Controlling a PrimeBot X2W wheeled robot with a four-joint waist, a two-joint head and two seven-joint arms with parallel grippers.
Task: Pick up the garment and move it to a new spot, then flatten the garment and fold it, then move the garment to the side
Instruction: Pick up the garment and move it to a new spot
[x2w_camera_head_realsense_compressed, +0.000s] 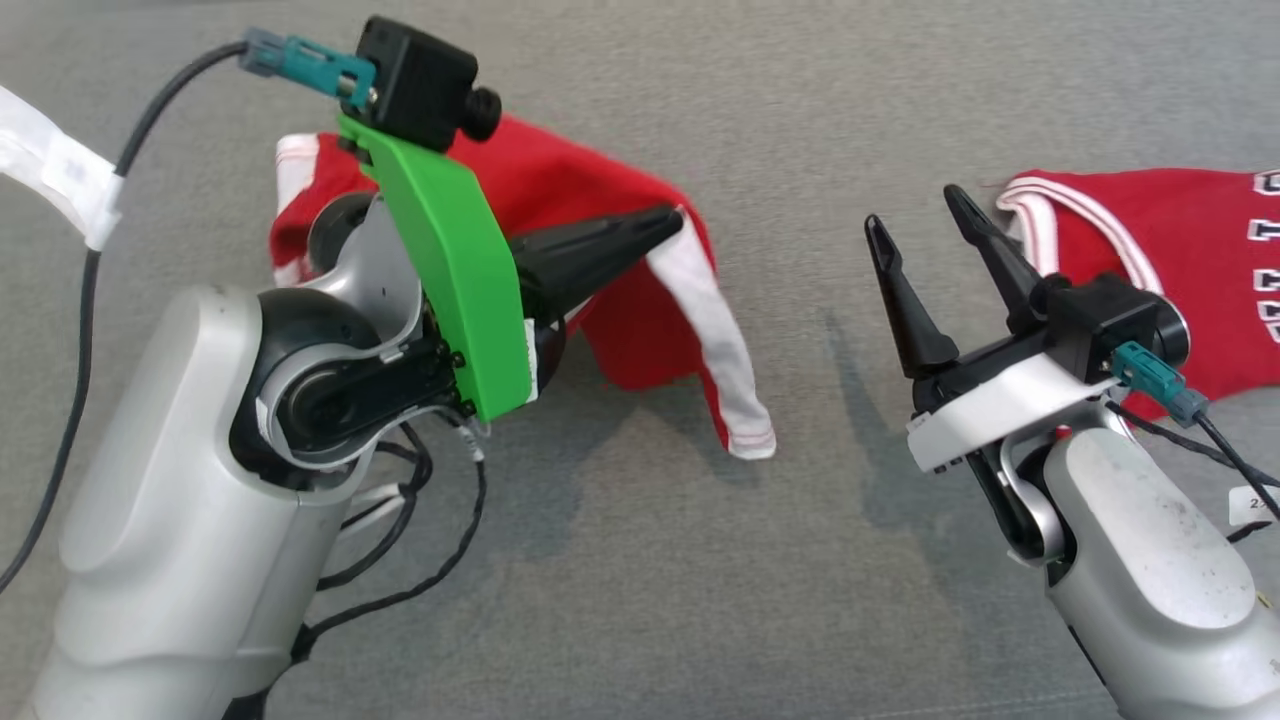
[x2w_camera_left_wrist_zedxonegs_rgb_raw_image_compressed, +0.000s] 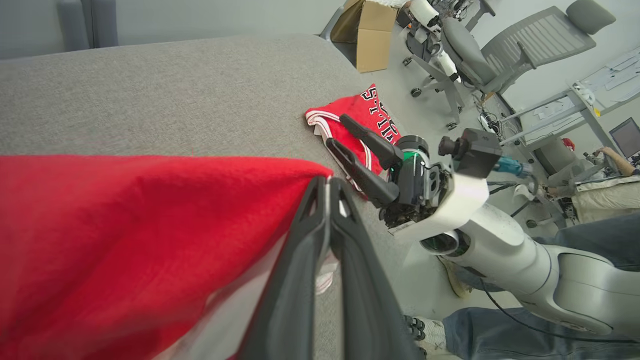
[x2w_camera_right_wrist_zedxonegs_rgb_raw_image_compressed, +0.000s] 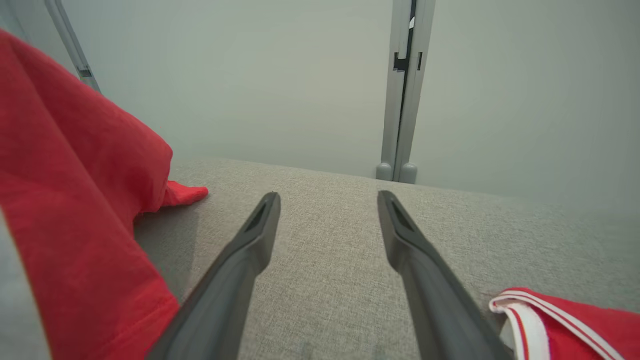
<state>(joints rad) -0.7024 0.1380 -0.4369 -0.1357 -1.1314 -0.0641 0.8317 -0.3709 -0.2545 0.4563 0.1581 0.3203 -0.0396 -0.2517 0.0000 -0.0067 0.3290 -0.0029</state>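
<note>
The left gripper pinched the red garment; the right gripper stood spread, with a lettered red jersey at its 3 o'clock.

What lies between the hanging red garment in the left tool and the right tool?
The stretch is bare: grey surface with shadows, seen in the head view, separates the held garment from the right tool.

Even, diffuse light is thrown from overhead. Soft shadows are cast on the grey surface beneath the lifted garment and beside the right gripper. Lines are bowed at the wrist views' edges, and the nearest cloth is blurred.
</note>
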